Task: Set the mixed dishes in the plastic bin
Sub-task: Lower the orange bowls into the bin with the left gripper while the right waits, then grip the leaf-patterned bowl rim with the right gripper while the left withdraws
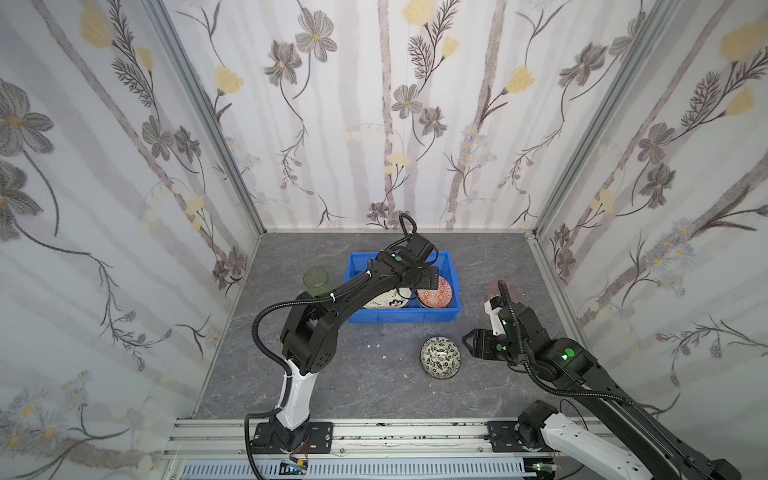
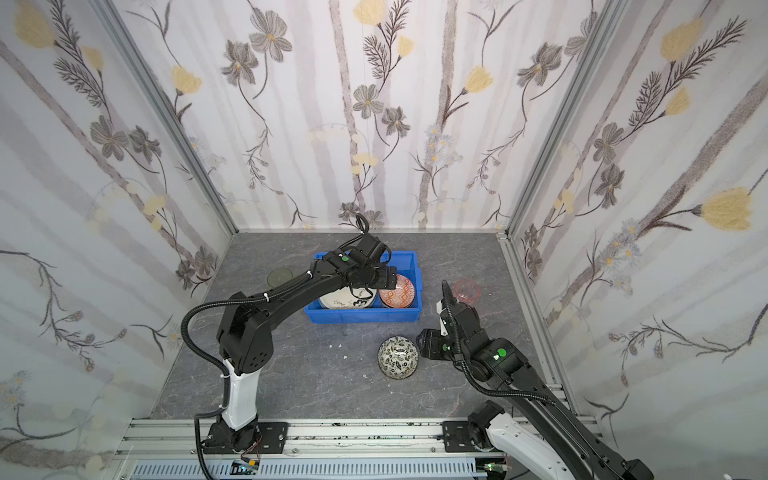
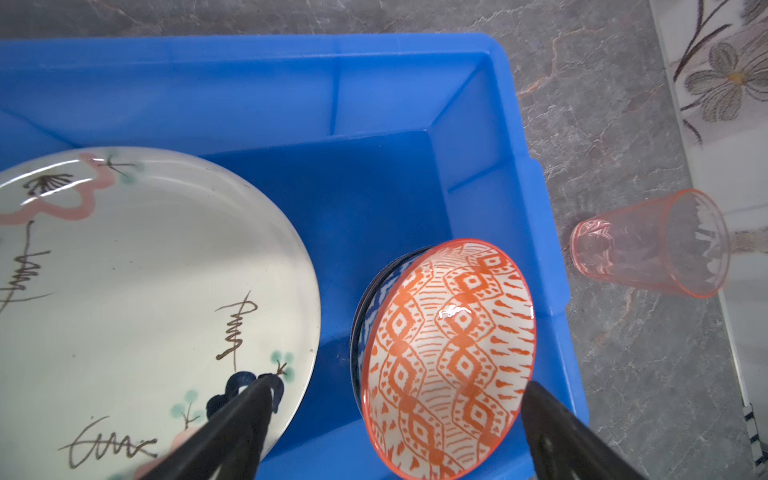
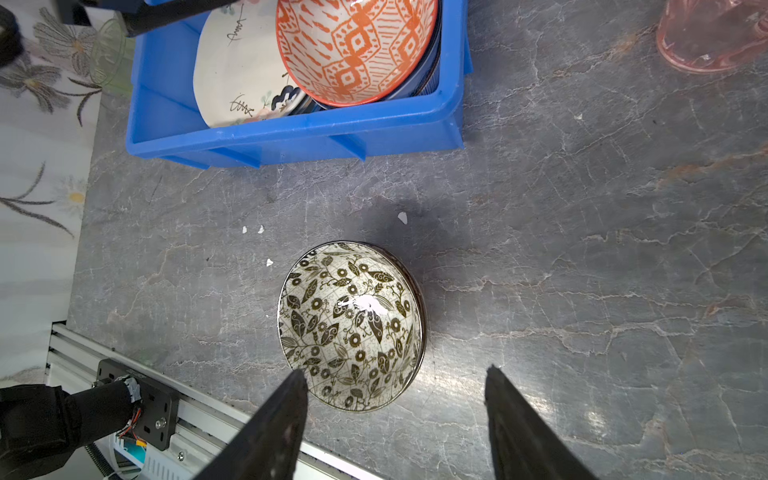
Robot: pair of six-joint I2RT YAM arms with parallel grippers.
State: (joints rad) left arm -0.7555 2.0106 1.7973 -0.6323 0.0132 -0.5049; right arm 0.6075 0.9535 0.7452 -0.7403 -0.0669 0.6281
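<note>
Plate [image 3: 145,291] and orange bowl [image 3: 449,357] inside the blue bin [image 1: 399,318], left gripper [image 3: 399,384] over the bin, jaws apart, empty, leaf bowl [image 4: 351,326] in front of the bin, right gripper [image 4: 395,372] likewise, jaws apart, empty

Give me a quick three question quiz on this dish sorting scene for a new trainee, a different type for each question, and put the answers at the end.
1. True or false: the orange patterned bowl sits inside the blue plastic bin.
2. Which dish lies just ahead of the right gripper?
A) the green tumbler
B) the black-and-white leaf bowl
C) the cream plate
3. Fill in: the left gripper hangs over the bin with its jaws ___.

Key: 1 true; 2 B; 3 open.
</note>
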